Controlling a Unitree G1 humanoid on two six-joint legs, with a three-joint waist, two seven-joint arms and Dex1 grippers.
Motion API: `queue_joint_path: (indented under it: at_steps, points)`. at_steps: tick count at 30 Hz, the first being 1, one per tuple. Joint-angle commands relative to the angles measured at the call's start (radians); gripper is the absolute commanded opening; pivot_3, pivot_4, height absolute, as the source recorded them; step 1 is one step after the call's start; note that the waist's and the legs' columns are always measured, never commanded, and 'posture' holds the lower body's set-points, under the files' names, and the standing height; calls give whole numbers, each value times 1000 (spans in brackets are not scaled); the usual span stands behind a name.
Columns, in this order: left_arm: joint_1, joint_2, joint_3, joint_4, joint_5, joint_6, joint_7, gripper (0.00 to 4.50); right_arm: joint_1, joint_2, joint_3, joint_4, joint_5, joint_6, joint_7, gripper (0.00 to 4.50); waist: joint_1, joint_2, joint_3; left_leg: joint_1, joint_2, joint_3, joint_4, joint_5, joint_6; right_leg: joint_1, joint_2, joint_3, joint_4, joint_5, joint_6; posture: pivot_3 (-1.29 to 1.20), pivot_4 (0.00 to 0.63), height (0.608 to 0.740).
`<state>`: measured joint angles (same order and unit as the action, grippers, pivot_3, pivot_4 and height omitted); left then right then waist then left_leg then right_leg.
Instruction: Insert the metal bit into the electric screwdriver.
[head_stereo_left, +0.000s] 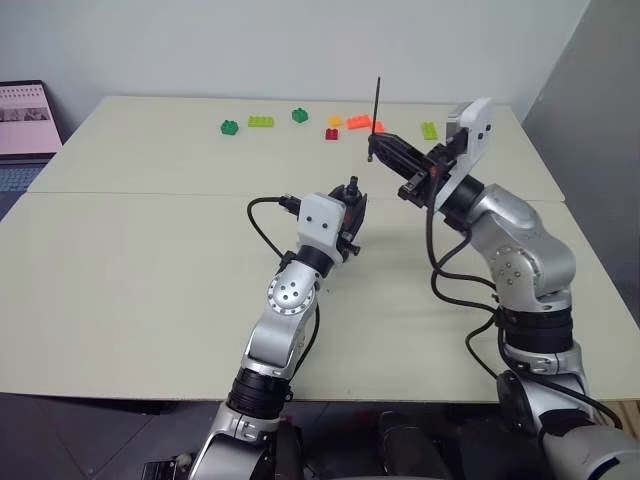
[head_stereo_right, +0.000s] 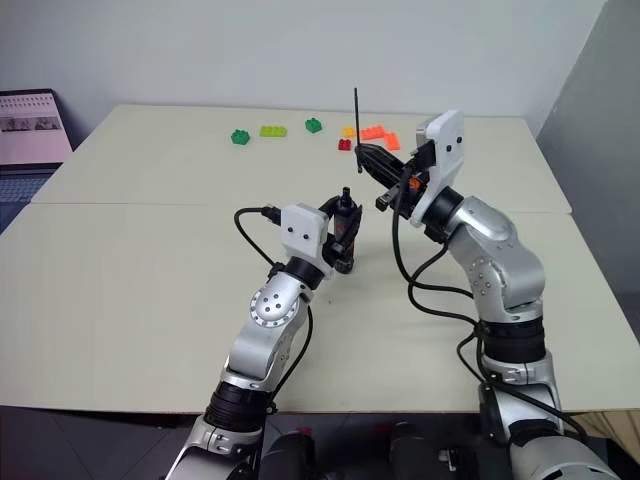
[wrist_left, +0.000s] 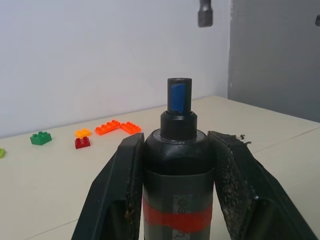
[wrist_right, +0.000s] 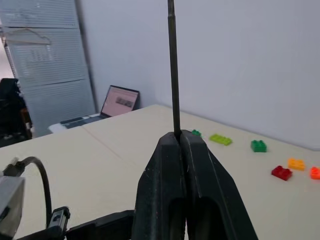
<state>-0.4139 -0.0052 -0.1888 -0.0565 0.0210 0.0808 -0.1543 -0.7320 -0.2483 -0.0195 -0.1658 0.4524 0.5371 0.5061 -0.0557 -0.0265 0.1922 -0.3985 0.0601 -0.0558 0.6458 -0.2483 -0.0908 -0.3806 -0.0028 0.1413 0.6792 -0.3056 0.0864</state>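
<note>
A beige table (head_stereo_left: 150, 280) stands against a white wall; toy bricks (head_stereo_left: 262, 122) lie near its far edge. No writing is legible; the laptop (head_stereo_left: 25, 120) is cut off. Over the table's middle, the left gripper (wrist_left: 175, 165) clamps the screwdriver (wrist_left: 176, 150), its body hidden. The right gripper (wrist_right: 181, 137) pinches the bit (wrist_right: 173, 65) upright, slightly above it.

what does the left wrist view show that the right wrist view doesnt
Left wrist view: the electric screwdriver clamped between the left gripper fingers, its open blue-lined socket facing up, red band lower down, and the thicker end of the metal bit hanging above.

Right wrist view: the right gripper shut on the bit's thin shaft, a laptop at the table's far side, and a black cable.

Both: the toy bricks on the beige table.
</note>
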Motion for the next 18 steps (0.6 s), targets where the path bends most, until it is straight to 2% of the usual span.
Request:
queue_joint_path:
  at_steps: [1, 11, 18]
  points:
    - [-3, -4, 4, 1, 20, -3, 20, 1633, -5, 36, 22, -80, -55, -33, -92, 0, 0, 0, 0, 0, 0, 0, 0, 0, 0, 0, 0, 0, 0, 0, 0, 0, 150, 740]
    - [-10, -4, 2, 4, 35, -1, 38, 1633, 31, 143, 51, -220, -123, 68, -311, 0, -1, 0, 0, -1, 0, 0, -1, 0, 0, -1, 0, 0, 0, 0, 0, 0, 150, 740]
    - [-21, -4, 3, 14, 42, -4, 45, 1633, 38, 187, 31, -247, -88, 132, -354, 0, -3, 0, 0, -1, 0, 0, -1, 0, 0, -2, 0, 0, 0, 0, 0, 0, 150, 740]
